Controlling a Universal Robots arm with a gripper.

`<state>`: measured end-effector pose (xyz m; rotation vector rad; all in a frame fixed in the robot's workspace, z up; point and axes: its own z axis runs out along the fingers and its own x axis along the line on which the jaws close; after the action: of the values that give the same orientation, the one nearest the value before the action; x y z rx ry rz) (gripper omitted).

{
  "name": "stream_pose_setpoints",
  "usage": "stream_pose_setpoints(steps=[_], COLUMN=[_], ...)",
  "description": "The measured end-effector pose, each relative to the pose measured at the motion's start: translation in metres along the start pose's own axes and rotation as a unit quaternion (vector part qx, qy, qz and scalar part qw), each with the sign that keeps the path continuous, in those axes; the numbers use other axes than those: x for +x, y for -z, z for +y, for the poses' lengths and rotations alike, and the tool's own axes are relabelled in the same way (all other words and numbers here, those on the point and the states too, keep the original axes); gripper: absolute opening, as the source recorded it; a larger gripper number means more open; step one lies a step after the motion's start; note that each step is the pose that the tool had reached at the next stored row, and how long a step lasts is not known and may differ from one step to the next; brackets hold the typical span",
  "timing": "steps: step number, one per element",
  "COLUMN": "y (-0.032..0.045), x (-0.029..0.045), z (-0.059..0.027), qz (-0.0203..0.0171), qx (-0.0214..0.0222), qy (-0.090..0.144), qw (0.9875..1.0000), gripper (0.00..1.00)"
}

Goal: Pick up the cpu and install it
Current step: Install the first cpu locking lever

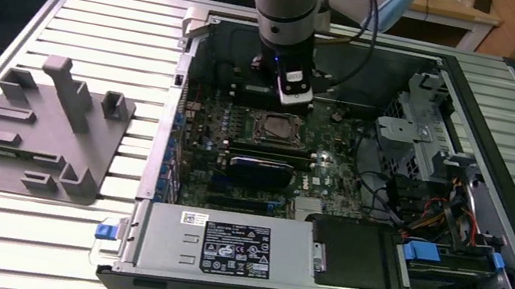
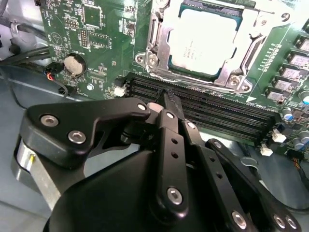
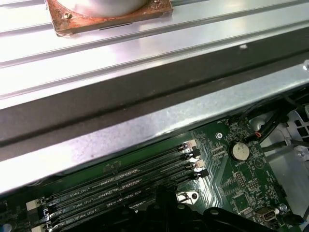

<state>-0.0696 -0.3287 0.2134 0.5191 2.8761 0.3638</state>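
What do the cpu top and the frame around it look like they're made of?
The cpu, sitting in its socket, has a pale, matte, silver-white top, likely plated metal. The socket frame looks like bare polished steel: bright, reflective, with screw heads at its corners.

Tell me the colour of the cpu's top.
Pale silver-white, the cpu sitting in its metal-framed socket; clearest in the second wrist view.

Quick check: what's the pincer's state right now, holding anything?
Pincer: shut, holding nothing; the cpu sits in its socket on the motherboard.
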Motion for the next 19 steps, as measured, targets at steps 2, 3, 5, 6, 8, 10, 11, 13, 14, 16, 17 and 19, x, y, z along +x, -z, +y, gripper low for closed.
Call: stream_pose_setpoints(steps=[2, 3, 5, 6, 8, 10, 11, 13, 14, 16, 17, 19], y=[0.0000, 0.0000, -0.0004, -0.0005, -0.0007, -0.0008, -0.0009, -0.0010, -0.0011, -0.0012, -0.0013, -0.0014], x=[0.0000, 0.0000, 0.0000, -0.0001, -0.0003, -0.0004, -0.0005, -0.0006, -0.0007, -0.0009, -0.0010, -0.0013], z=[0.0000, 0.0000, -0.0001, -0.0001, -0.0001, 0.0000, 0.0000, 0.0000, 0.0000, 0.0001, 0.0001, 0.0002], qz=[-0.0002, -0.0007, -0.0015, -0.0014, -0.0002, 0.0022, 0.0037, 0.0076, 0.0098, 0.0144, 0.0164, 0.0194], qx=[0.0007, 0.0033, 0.0115, 0.0170, 0.0294, 0.0430, 0.0500, 0.0649, 0.0722, 0.0873, 0.0945, 0.1090], qy=[0.000, 0.001, 0.002, 0.003, 0.005, 0.006, 0.007, 0.008, 0.009, 0.010, 0.011, 0.012], qw=[1.0000, 1.0000, 0.9999, 0.9999, 0.9996, 0.9991, 0.9987, 0.9978, 0.9973, 0.9960, 0.9953, 0.9938], gripper=[0.11, 0.11, 0.11, 0.11, 0.11, 0.11, 0.11, 0.11, 0.11, 0.11, 0.11, 0.11])
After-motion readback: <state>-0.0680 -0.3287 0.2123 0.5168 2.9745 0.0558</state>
